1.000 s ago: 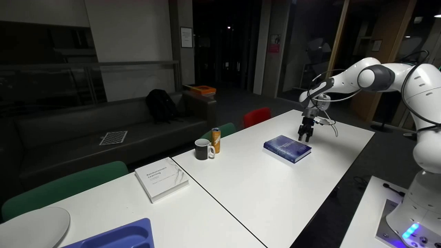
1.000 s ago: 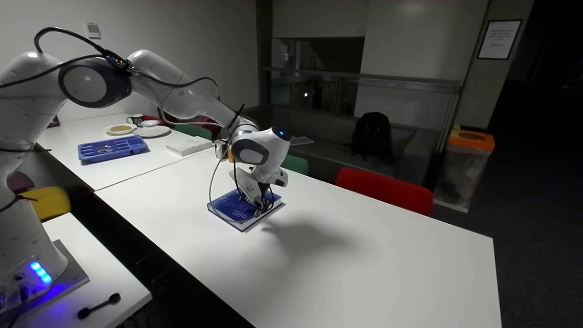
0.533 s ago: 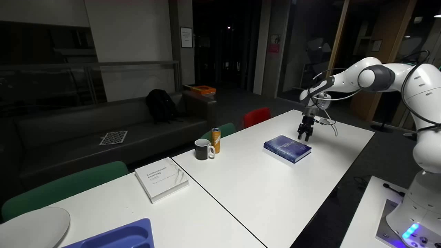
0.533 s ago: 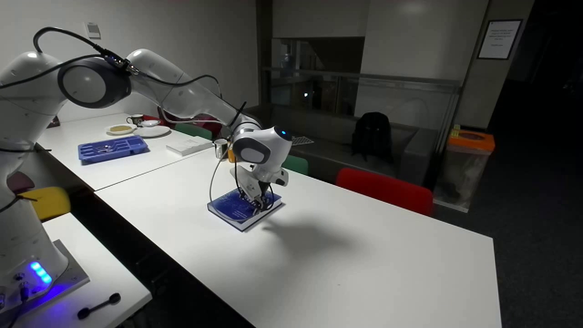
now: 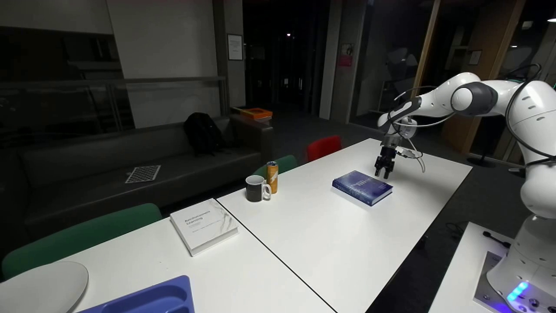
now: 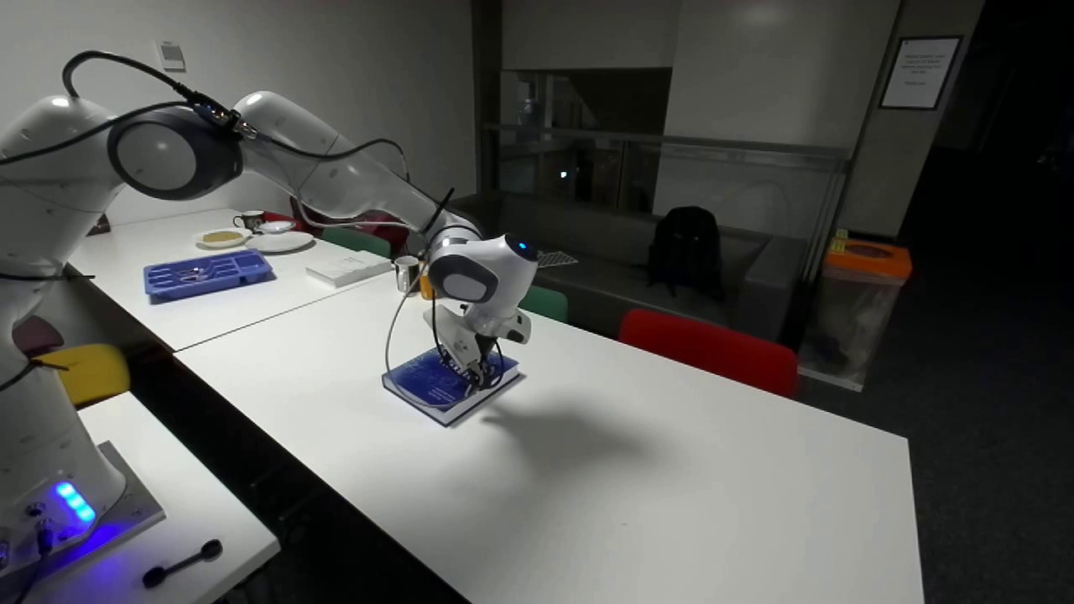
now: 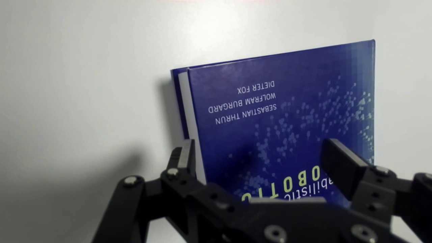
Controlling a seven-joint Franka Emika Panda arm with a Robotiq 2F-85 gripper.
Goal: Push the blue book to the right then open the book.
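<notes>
Dim light is hanging over the room, where a dark sofa [image 5: 100, 152] is standing beyond the white table [image 5: 304, 234] and bearing a black backpack [image 5: 204, 132]. On that table the blue book [image 5: 362, 188] is lying flat and closed, and the white robot arm [image 6: 336, 184] is arching above the tabletop. Your gripper [image 7: 259, 145] is hovering close to the book, tips pointing downward, and its fingers [image 7: 339, 165] are standing wide apart. In an exterior view you are seeing the fingertips [image 5: 385, 174] against the tabletop, just clear of the book's edge; how high they are hanging, you cannot tell. From the wrist, the finger at the left is overlapping the side where pale pages are showing between the covers, and the one at the right is hiding part of the title. There you are also looking at the print upside down, three authors' names in white and larger yellow-green letters nearer the gripper. Well apart from the blue book, a dark mug [image 5: 254, 190] with a pale handle is standing just beside an orange can [image 5: 273, 176]. Near them a white book [image 5: 204, 226] is lying flat, its printed cover facing up, and past it you are finding a blue tray [image 6: 214, 283] and a pale plate [image 5: 43, 284] resting on the adjoining stretch of table.
</notes>
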